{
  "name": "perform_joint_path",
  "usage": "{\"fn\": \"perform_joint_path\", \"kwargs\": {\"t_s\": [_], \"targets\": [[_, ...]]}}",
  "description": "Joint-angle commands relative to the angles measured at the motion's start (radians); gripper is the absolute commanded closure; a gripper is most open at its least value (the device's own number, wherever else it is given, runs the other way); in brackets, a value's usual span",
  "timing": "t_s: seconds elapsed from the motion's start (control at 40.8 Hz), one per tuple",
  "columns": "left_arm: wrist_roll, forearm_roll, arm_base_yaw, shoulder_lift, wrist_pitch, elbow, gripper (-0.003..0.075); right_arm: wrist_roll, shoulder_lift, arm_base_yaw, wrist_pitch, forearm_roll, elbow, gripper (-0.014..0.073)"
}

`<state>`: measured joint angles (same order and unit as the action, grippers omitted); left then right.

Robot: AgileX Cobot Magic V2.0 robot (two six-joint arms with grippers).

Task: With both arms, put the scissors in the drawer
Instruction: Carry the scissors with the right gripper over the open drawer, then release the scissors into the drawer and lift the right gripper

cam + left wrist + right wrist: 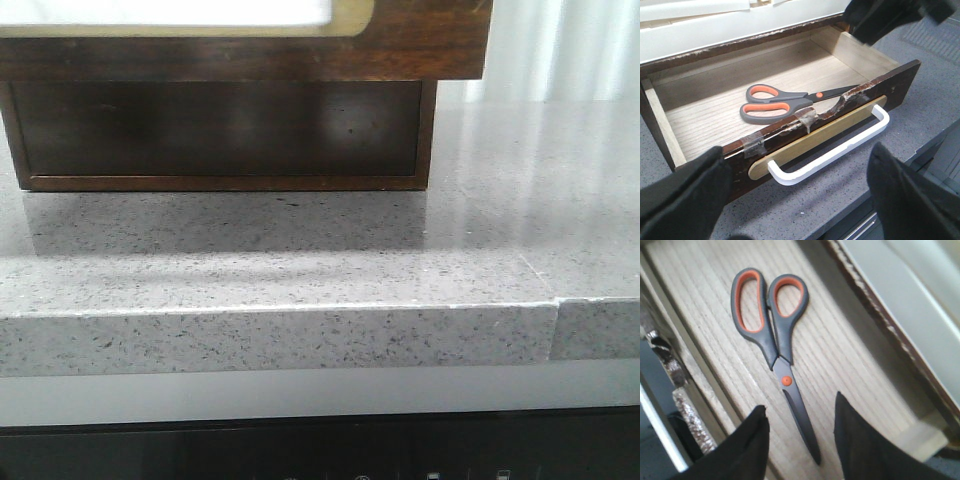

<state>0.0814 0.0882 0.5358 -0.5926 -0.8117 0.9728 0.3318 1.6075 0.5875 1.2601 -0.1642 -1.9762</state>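
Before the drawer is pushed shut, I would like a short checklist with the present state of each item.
1. Grey scissors with orange-lined loops lie flat on the floor of the open dark-brown wooden drawer: ok.
2. Scissors are free of the right gripper, whose open fingers stand on either side of the blade tips: ok.
3. Blades stay below the chipped, taped front edge: ok.
4. Left gripper is open before the white bar handle, not holding it: ok.
5. Right gripper is out of the drawer before closing: not ok, it is above the drawer floor.
6. Drawer runners are free: cannot tell.
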Motion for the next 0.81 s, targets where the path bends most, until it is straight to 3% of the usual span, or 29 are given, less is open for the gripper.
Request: {"fn": "perform_joint_path", "kwargs": {"t_s": [0.0,0.196,0.784], "targets": [[-0.008,0.004,0.008,-0.006,0.076,0.034,0.0177,-0.098,-0.107,0.002,-0.005,0.019,-0.014,0.0251],[-0.008,0.004,0.008,-0.006,0.076,0.034,0.0177,-0.107,-0.263,0.002,-0.066,0.011,0.116,0.0251],[-0.008,0.004,0.008,-0.006,0.076,0.034,0.0176,-0.108,-0.813,0.002,-0.284,0.011,0.754,0.0251]]}}
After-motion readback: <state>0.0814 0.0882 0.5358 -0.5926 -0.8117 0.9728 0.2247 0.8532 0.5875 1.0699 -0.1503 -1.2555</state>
